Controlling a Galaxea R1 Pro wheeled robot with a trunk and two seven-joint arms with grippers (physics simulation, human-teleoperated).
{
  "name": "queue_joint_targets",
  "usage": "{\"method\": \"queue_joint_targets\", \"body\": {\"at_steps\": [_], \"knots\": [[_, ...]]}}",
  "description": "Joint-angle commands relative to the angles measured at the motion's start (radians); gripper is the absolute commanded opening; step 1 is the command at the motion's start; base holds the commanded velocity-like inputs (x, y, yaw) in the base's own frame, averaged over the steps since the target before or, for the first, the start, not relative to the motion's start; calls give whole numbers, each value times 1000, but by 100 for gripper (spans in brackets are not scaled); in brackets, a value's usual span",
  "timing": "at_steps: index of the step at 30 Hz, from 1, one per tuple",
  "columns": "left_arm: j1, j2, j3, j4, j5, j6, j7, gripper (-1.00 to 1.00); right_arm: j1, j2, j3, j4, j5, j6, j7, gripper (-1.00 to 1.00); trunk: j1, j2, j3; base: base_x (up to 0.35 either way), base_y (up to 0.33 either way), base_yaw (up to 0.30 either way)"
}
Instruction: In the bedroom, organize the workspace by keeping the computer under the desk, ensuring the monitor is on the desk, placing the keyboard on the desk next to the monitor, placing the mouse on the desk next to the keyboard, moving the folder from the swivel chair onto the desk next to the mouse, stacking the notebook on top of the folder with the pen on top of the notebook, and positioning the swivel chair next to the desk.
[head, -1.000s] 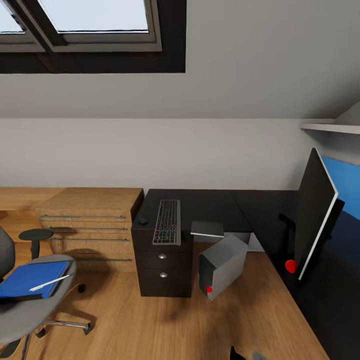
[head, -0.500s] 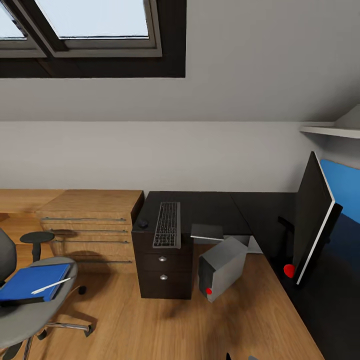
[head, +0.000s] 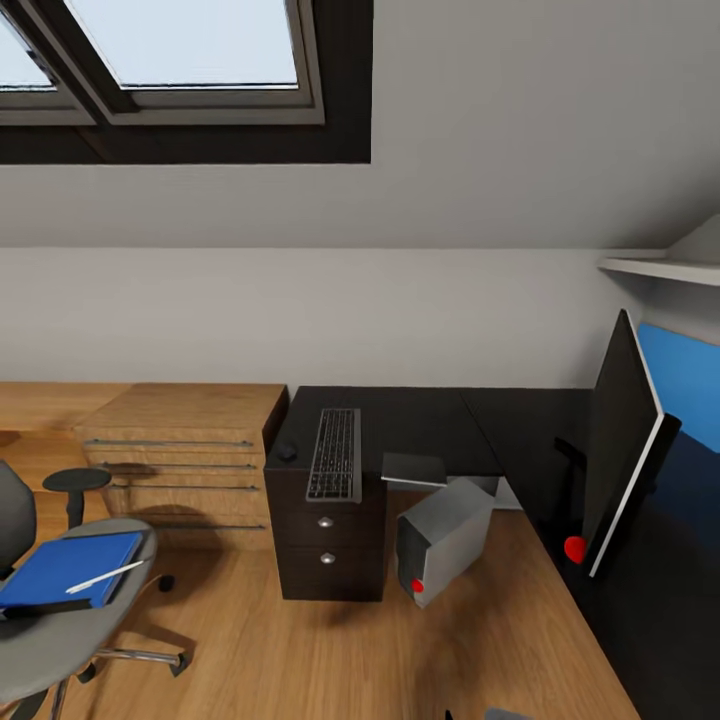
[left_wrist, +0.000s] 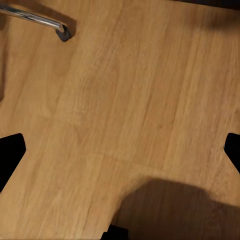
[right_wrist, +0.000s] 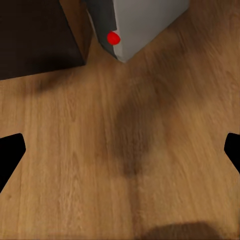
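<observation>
- Standing here, I'm facing the dark counter (head: 420, 415) from a bit back. Nothing is being handled right now.
- Both grippers are hanging over bare wood floor (left_wrist: 125, 115). Left gripper (left_wrist: 120, 155): fingertips spread wide, nothing between them. Right gripper (right_wrist: 120, 155): same story, wide apart and empty.
- The keyboard (head: 334, 454) is lying near the counter's left front edge, with the mouse (head: 287, 452) just beside it at the left edge.
- The monitor (head: 622, 445) is standing on the right-hand run of the counter, well apart from the keyboard. So the "next to" part is looking unfinished to me.
- The computer (head: 443, 537) is sitting tilted on the floor, partly under the counter's front edge. It's near the right gripper, so I'm guessing a careless swing or base move could knock it over.
- The blue folder (head: 62, 568) is resting on the swivel chair (head: 60, 620) seat with the white pen (head: 104, 576) lying loose on top. I can't make out the notebook for sure.
- Biggest risk I'm seeing: lifting the folder at a tilt, so the pen rolls off onto the floor.
- Also the chair is on casters, so pushing on it while grabbing could send it rolling away.
</observation>
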Motion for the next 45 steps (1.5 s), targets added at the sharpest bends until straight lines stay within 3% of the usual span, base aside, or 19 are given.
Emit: {"method": "queue_joint_targets", "body": {"at_steps": [1,15,30,45], "knots": [[-1,1,-7,0,10,-2,8,100,-1,0,-7,1,1,-4,2,100,-4,7,2,0,0,0],[-1,-5,-5,-8,13,-1,14,100,-1,18,-4,4,28,-52,2,100,-58,105,46,-5,0,0],[-1,-5,-5,-7,14,-2,10,100,-1,18,-3,4,30,-53,2,100,-115,210,93,-274,0,0],[-1,-5,-5,-7,15,-2,8,100,-1,18,-4,5,30,-55,3,100,-173,315,140,-41,0,0]]}}
